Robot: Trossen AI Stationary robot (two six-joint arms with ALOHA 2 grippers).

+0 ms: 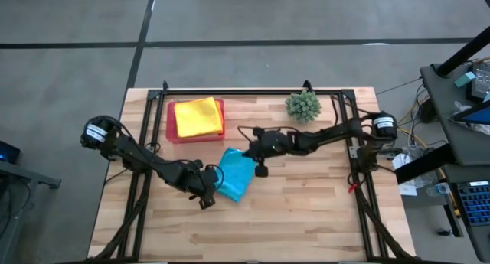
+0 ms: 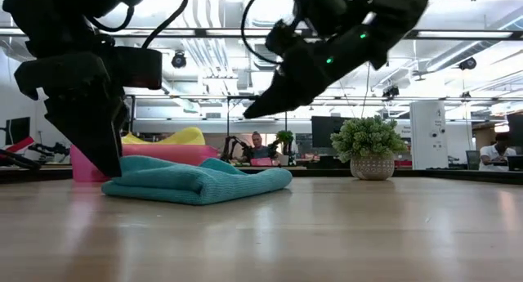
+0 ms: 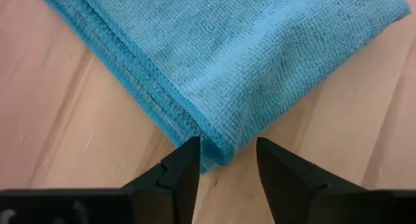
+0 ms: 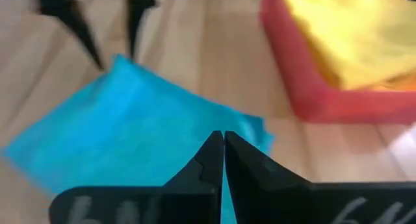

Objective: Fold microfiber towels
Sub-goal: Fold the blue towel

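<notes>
A turquoise microfiber towel [image 1: 236,174] lies folded on the wooden table near its middle, several layers showing along one edge [image 3: 140,87]. My left gripper [image 3: 224,165] is open and points steeply down. Its two fingers stand on either side of the towel's left corner [image 3: 220,152], low over the table. My right gripper [image 4: 223,146] is shut on nothing and hangs in the air above the towel's far end [image 2: 249,114]. A yellow towel [image 1: 197,115] lies in the pink tray [image 1: 171,132] at the far left. My left gripper stands open around the towel's left corner [image 3: 214,149], coming from above and from the table's left. I cannot tell whether a fingertip [image 3: 190,152] touches the cloth. The towel lies flat on the table.
A small spiky green plant [image 1: 303,105] stands at the far right of the table, in a pale pot [image 2: 372,167]. A black metal frame [image 1: 253,90] runs along the table's far edge and sides. Bare wood spreads in front of the towel and to its right.
</notes>
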